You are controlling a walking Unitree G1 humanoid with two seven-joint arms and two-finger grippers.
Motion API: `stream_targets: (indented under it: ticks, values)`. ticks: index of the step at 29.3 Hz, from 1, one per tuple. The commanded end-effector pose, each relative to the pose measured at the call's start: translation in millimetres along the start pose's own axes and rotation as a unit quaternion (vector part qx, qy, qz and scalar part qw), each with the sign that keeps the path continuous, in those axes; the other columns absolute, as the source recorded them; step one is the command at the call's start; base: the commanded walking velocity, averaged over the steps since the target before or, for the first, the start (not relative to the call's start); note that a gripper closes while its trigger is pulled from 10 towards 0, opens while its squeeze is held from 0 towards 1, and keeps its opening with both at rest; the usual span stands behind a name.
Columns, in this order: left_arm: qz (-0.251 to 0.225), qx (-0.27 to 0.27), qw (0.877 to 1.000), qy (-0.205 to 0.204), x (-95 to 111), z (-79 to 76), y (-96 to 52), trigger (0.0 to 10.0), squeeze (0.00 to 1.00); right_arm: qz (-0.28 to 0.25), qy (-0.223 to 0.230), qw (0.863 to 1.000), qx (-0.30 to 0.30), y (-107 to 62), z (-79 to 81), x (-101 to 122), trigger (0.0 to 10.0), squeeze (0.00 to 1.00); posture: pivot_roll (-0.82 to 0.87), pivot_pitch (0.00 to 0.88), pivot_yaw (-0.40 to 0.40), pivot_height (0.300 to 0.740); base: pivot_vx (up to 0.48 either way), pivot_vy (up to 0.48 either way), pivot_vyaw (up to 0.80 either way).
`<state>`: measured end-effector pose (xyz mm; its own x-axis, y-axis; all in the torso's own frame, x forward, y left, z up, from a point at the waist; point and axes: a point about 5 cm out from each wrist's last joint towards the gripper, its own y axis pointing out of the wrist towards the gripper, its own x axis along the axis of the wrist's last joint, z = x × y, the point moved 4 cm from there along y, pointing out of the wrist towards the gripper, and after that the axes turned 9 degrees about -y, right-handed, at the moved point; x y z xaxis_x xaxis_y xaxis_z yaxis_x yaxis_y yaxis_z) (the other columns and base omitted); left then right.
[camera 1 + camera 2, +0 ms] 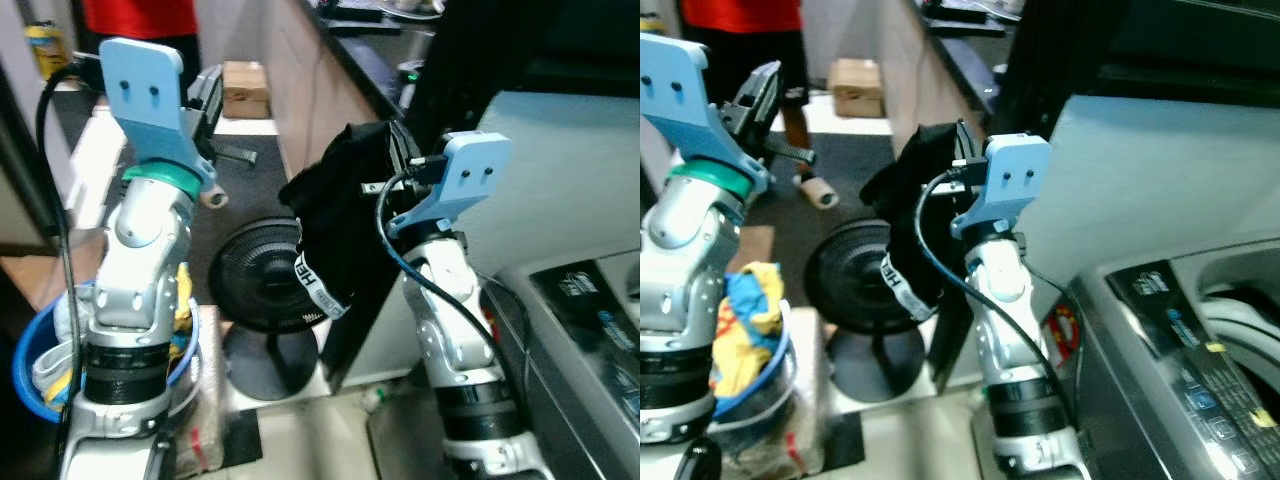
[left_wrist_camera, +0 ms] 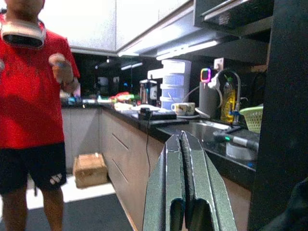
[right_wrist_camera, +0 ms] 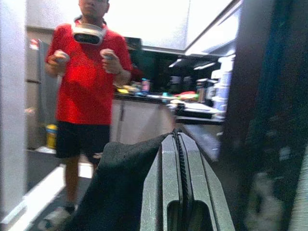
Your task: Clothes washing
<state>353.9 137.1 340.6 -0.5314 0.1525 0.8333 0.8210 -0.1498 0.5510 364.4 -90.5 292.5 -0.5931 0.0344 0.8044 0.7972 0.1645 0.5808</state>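
Pale tiled floor (image 1: 300, 440) carries a black round-grilled pedestal fan (image 1: 262, 290) on its disc base. Blue plastic laundry basket (image 1: 25, 385) with clothes sits beside it. Dark floor mat (image 1: 250, 190) further back; brown cardboard box (image 1: 245, 88) beyond it, against the cabinet run.

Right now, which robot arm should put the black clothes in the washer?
Probably the right. The right gripper is shut on the black garment, and the washing machine is on that side. The left gripper is shut, holding nothing.
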Motion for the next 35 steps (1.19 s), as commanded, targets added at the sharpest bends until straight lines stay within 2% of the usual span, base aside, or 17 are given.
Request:
stream_targets:
  ticks: [1, 4, 5, 6, 11, 12, 13, 14, 17, 19, 21, 22, 27, 35]
  values:
    - [0.002, 0.007, 1.000, 0.001, -2, 0.0, -2.9, 10.0, 0.00, 0.007, -0.001, 1.000, 0.005, 0.1, 0.7, -3, 10.0, 0.00, 0.12, 0.000, -0.144, 0.740, 0.000, 0.000, -0.80]
    - [0.002, 0.016, 1.000, -0.002, -5, 0.8, -5.1, 10.0, 0.00, 0.010, -0.008, 1.000, 0.013, 0.7, 0.3, -4, 10.0, 0.00, 0.11, 0.000, -0.161, 0.740, 0.000, 0.000, -0.80]
    - [0.005, 0.026, 1.000, -0.005, -9, 3.6, -7.1, 10.0, 0.00, 0.006, -0.030, 0.999, 0.019, 4.0, -2.0, -2, 10.0, 0.00, 0.10, 0.000, -0.164, 0.740, 0.000, 0.000, -0.80]
    - [0.005, 0.026, 1.000, -0.005, -9, 3.6, -7.1, 10.0, 0.00, 0.006, -0.030, 0.999, 0.019, 4.0, -2.0, -2, 10.0, 0.00, 0.10, 0.000, -0.164, 0.740, 0.000, 0.000, -0.80]
    - [0.013, 0.022, 1.000, 0.002, -12, 6.1, -5.0, 10.0, 0.00, 0.002, -0.049, 0.999, 0.004, 6.9, -7.6, -1, 10.0, 0.00, 0.10, 0.000, -0.129, 0.740, 0.000, 0.000, -0.80]
    - [0.017, 0.015, 1.000, 0.003, -12, 5.6, -2.2, 10.0, 0.00, 0.002, -0.051, 0.999, -0.007, 5.7, -10.1, -1, 10.0, 0.00, 0.10, 0.000, -0.097, 0.740, 0.000, 0.000, -0.80]
    - [0.017, 0.015, 1.000, 0.003, -12, 5.6, -2.2, 10.0, 0.00, 0.002, -0.051, 0.999, -0.007, 5.7, -10.1, -1, 10.0, 0.00, 0.10, 0.000, -0.097, 0.740, 0.000, 0.000, -0.80]
    - [0.023, 0.000, 1.000, 0.005, -12, 2.5, 1.9, 10.0, 0.00, 0.003, -0.055, 0.998, -0.021, 2.0, -13.6, -3, 10.0, 0.00, 0.10, 0.000, -0.033, 0.740, 0.000, 0.000, -0.80]
    - [0.026, -0.010, 1.000, 0.005, -12, 0.2, 4.6, 10.0, 0.00, 0.005, -0.057, 0.998, -0.031, -0.7, -15.8, -4, 10.0, 0.00, 0.10, 0.000, -0.033, 0.740, 0.000, 0.000, -0.80]
    - [0.040, -0.044, 0.998, 0.010, -13, -6.6, 10.6, 10.0, 0.00, 0.004, -0.065, 0.996, -0.061, -6.9, -20.6, -6, 10.0, 0.00, 0.10, 0.000, 0.084, 0.740, 0.000, 0.000, -0.80]
    - [0.044, -0.054, 0.998, 0.011, -13, -8.1, 12.5, 10.0, 0.00, 0.003, -0.067, 0.995, -0.072, -8.5, -21.7, -5, 10.0, 0.00, 0.10, 0.000, 0.084, 0.740, 0.000, 0.000, -0.80]
    - [0.047, -0.063, 0.997, 0.010, -13, -9.7, 15.6, 10.0, 0.00, 0.002, -0.070, 0.994, -0.082, -10.0, -23.0, -5, 10.0, 0.00, 0.10, 0.000, 0.113, 0.740, 0.000, 0.000, -0.80]
    - [0.048, -0.081, 0.996, 0.008, -11, -16.5, 23.8, 10.0, 0.00, -0.002, -0.076, 0.992, -0.102, -13.3, -28.1, -5, 10.0, 0.00, 0.09, 0.000, 0.140, 0.740, 0.000, 0.000, -0.80]
    - [0.048, -0.088, 0.995, 0.006, -12, -18.4, 24.2, 10.0, 0.00, -0.005, -0.082, 0.991, -0.106, -13.9, -29.6, -4, 10.0, 0.00, 0.10, 0.000, 0.131, 0.740, 0.000, 0.000, -0.80]
